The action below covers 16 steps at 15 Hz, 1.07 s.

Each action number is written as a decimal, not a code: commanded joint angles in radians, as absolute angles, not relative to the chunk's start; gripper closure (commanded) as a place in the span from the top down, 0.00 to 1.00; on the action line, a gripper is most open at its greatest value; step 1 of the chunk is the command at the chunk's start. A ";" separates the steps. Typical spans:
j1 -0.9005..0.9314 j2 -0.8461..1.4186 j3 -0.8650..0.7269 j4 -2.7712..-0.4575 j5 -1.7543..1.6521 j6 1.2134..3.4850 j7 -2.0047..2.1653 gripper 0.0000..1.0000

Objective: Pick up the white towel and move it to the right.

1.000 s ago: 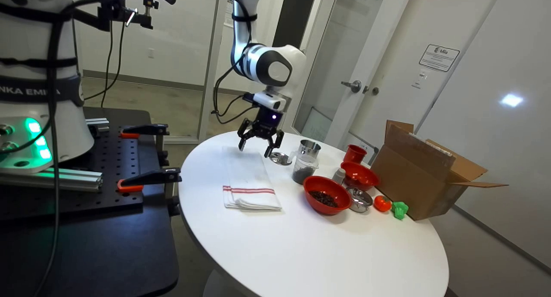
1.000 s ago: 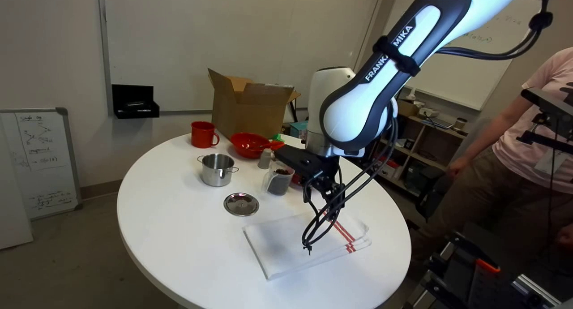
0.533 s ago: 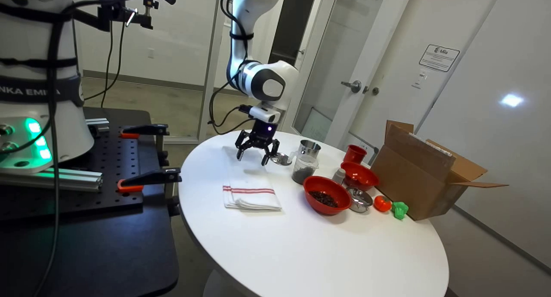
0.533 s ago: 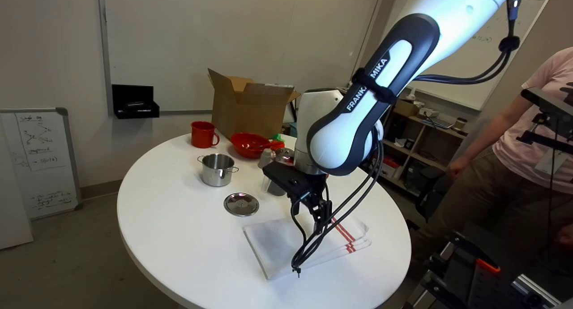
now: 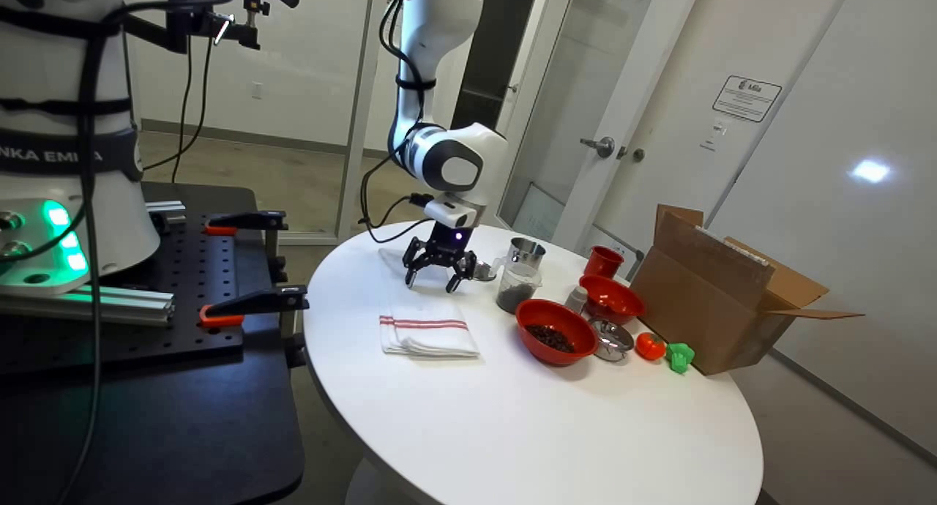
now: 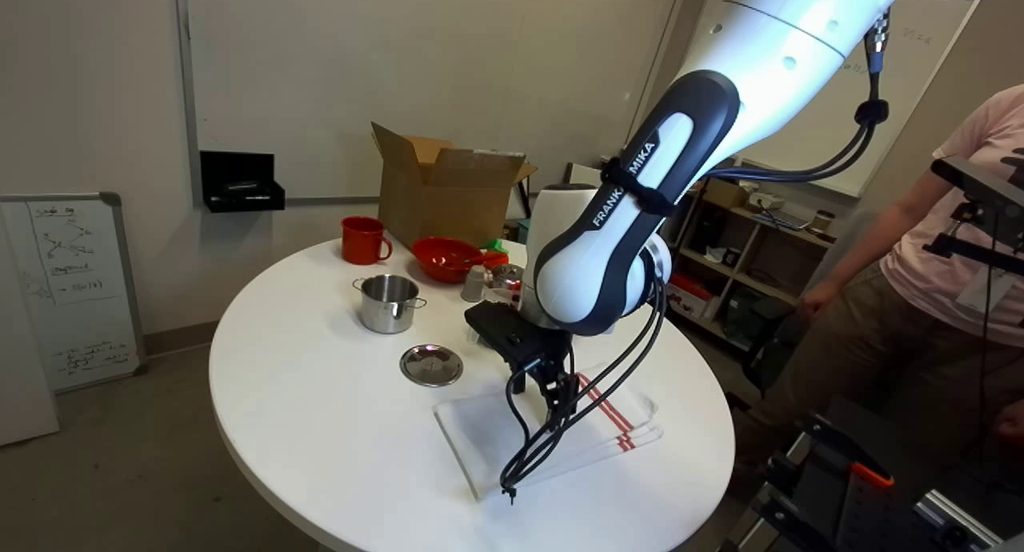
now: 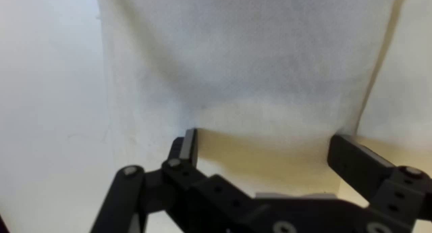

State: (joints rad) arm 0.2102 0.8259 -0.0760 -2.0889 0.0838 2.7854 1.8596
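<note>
1. Wrist view: end effector (image 7: 265,138) is released, fingertips (image 7: 189,145) spread wide, white towel (image 7: 253,57) showing in the gap between them.
2. Fingertips sit low over the cloth; whether they touch it cannot be told.
3. Both exterior views: towel lies folded and flat on the round white surface (image 5: 571,432).
4. In an exterior view the end effector points down over the towel's plain part, with the red-striped end to one side.
5. Metal lid (image 6: 432,366) lies near the towel; metal pot (image 6: 388,308) stands upright beyond the lid.
6. Red bowl (image 5: 567,316) holds dark bits, too small to identify; clear container (image 5: 521,277), also with dark contents, stands just beside it.
7. Farther from the towel: another red bowl (image 5: 613,300), red mug (image 5: 604,261), tomato (image 5: 650,346), green piece (image 5: 680,357), open cardboard box (image 5: 703,307).
</note>
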 commanded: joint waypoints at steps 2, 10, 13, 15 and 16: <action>0.175 0.874 -0.041 -2.042 0.153 2.832 1.795 0.71; 0.159 0.857 -0.024 -2.034 0.222 2.834 1.777 0.13; 0.124 0.822 0.005 -2.044 0.248 2.781 1.750 0.00; 0.116 0.794 0.006 -2.058 0.250 2.757 1.733 0.00; 0.118 0.783 0.000 -2.064 0.249 2.746 1.731 0.00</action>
